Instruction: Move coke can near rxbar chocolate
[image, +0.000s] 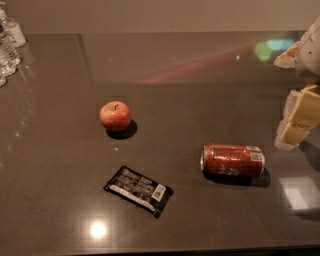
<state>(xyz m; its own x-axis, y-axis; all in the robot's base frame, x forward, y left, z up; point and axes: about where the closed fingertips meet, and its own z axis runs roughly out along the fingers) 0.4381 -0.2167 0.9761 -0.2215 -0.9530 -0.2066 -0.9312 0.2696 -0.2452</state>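
Over the right of the glossy dark table (200, 95) hangs the gripper (296, 120).

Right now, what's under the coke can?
The coke can lies on its side directly on the dark table; only its shadow shows beneath. The contact strip itself is hidden. The gripper hangs at the picture's right edge, apart from it.

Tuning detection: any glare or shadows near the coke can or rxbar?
Camera view: a bright glare spot on the table below the rxbar chocolate, not touching it; a paler patch right of the coke can, whose shadow falls lower right; the tool hangs at the right edge.
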